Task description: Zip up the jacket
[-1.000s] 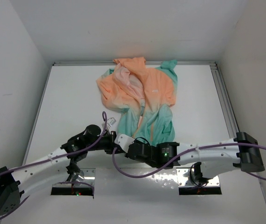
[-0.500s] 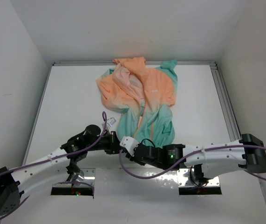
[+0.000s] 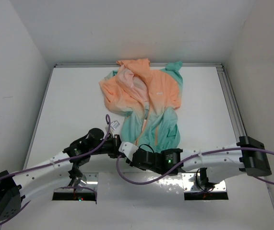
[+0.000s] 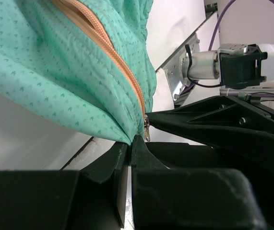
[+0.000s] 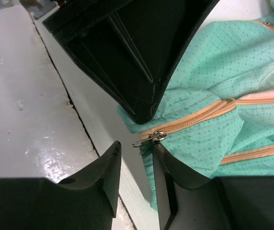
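Right gripper (image 5: pixel 136 146) was shut a second ago, jaws now apart. Zipper pull (image 5: pixel 148 138) free just ahead of tips. Left gripper (image 4: pixel 130 143) clamped on jacket (image 4: pixel 55 72) hem; rest lies ahead on desk (image 3: pixel 74 96). Zip barely begun, must regrasp pull.

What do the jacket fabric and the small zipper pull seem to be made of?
The jacket: thin synthetic woven cloth, probably nylon or polyester, matte with a slight sheen, fine printed dots, soft crumpled folds. The zipper pull: probably metal, silvery and shiny with bright glints.
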Available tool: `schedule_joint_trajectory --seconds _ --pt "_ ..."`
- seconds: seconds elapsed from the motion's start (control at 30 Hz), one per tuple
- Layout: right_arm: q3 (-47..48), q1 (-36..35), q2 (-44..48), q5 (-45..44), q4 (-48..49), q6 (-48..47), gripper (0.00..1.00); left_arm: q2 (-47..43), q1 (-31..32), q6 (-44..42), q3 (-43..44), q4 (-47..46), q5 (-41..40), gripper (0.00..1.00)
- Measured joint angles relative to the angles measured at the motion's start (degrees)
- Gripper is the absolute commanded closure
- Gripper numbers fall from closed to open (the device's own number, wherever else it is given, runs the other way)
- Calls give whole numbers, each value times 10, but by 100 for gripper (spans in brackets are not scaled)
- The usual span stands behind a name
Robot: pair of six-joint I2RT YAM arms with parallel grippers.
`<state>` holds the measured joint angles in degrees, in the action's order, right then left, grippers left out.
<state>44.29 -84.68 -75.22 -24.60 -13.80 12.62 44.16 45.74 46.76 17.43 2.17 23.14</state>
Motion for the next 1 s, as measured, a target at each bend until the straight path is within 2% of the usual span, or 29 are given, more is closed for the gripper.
schedule_joint_trajectory --seconds 0.13,0.17,0.33,0.57,1.0 --pt "3 -1 -14 -9 -1 -2 73 0 0 0 -3 -2 0 100" --pt "3 -1 -15 -10 -1 -2 78 0 0 0 -3 -3 0 100" --pt "4 -2 -14 -11 0 -2 91 -1 0 0 -6 -2 0 100" --pt "6 -3 -11 -22 0 5 100 -2 -1 0 -6 -3 -5 100" --pt "6 -6 20 -69 18 20 100 -9 -1 0 -7 -4 -11 100"
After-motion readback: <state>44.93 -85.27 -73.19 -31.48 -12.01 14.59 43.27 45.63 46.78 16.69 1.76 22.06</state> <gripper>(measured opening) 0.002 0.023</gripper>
